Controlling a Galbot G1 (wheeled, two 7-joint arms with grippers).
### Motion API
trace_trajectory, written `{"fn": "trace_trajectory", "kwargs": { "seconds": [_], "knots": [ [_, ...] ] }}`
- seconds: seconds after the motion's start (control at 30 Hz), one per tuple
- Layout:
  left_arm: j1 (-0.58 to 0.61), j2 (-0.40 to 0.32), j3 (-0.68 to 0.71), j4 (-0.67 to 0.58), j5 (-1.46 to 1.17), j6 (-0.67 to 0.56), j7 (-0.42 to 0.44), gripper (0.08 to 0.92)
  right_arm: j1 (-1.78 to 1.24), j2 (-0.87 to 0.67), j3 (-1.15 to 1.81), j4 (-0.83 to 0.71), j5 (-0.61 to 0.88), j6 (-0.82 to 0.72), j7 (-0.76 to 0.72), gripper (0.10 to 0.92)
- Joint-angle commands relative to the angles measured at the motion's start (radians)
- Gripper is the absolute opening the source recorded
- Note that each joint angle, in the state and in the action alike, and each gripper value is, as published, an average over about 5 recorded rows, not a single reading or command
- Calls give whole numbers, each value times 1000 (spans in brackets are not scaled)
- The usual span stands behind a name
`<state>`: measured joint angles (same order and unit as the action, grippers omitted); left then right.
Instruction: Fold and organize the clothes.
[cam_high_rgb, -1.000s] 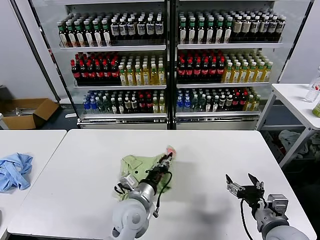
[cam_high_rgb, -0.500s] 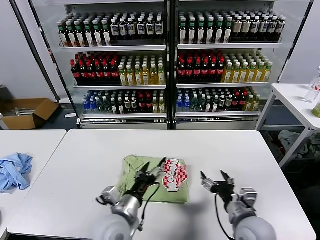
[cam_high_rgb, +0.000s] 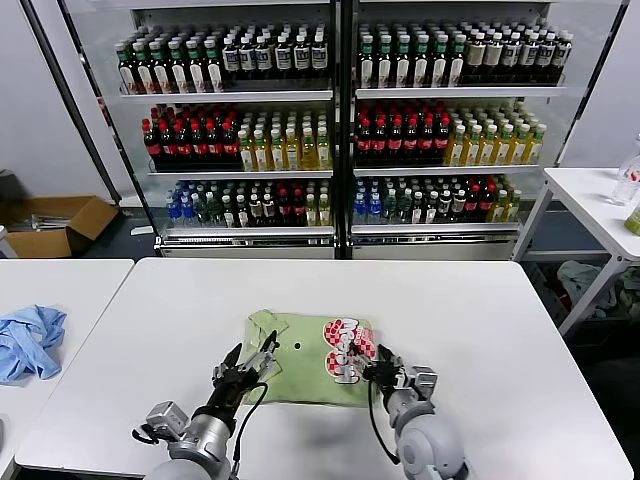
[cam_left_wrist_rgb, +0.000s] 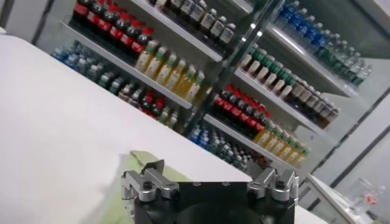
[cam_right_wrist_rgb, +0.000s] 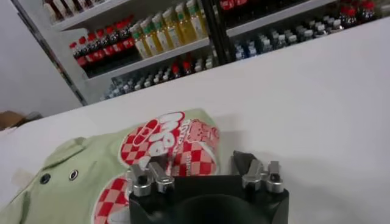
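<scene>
A: One garment lies on the white bench (cam_high_rgb: 470, 300) in front of the robot: a light green polo shirt (cam_high_rgb: 300, 370), lying flat around the middle of the bench, collar toward the robot's left, its red-and-white checkered print (cam_high_rgb: 347, 350) facing up at the right end. Two small dark buttons (cam_right_wrist_rgb: 58, 176) show near the collar.

B: And the tools?

A: The left tool (cam_high_rgb: 250, 365) sits over the shirt's left edge, fingers spread wide, nothing between them. The right tool (cam_high_rgb: 372, 365) is at the shirt's right edge, just beside the checkered print, fingers apart. From the right wrist view its fingertips (cam_right_wrist_rgb: 146, 178) stand over the print; I cannot tell if they touch the cloth.

B: Anything else around?

A: A crumpled light blue cloth (cam_high_rgb: 28, 342) lies on a second bench (cam_high_rgb: 70, 280) well off to the left. Behind both stands a glass-fronted cooler (cam_high_rgb: 340, 130) with shelves of bottles, and a cardboard box (cam_high_rgb: 55, 225) sits on the floor at the far left.
</scene>
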<state>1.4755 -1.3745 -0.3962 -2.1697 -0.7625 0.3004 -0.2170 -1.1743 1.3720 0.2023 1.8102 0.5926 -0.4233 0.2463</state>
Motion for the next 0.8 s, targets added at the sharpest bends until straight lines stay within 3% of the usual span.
{"fn": "trace_trajectory", "kwargs": {
  "seconds": [0.03, 0.6, 0.8],
  "knots": [
    [45, 15, -46, -7, 8, -11, -1, 823, 48, 51, -61, -117, -16, 59, -19, 630],
    [44, 4, -26, 4, 17, -10, 0, 823, 171, -298, 80, -146, -73, 29, -193, 148],
    [45, -2, -10, 14, 76, -23, 8, 823, 171, -331, 101, -106, -103, -26, -183, 118]
  ]
}}
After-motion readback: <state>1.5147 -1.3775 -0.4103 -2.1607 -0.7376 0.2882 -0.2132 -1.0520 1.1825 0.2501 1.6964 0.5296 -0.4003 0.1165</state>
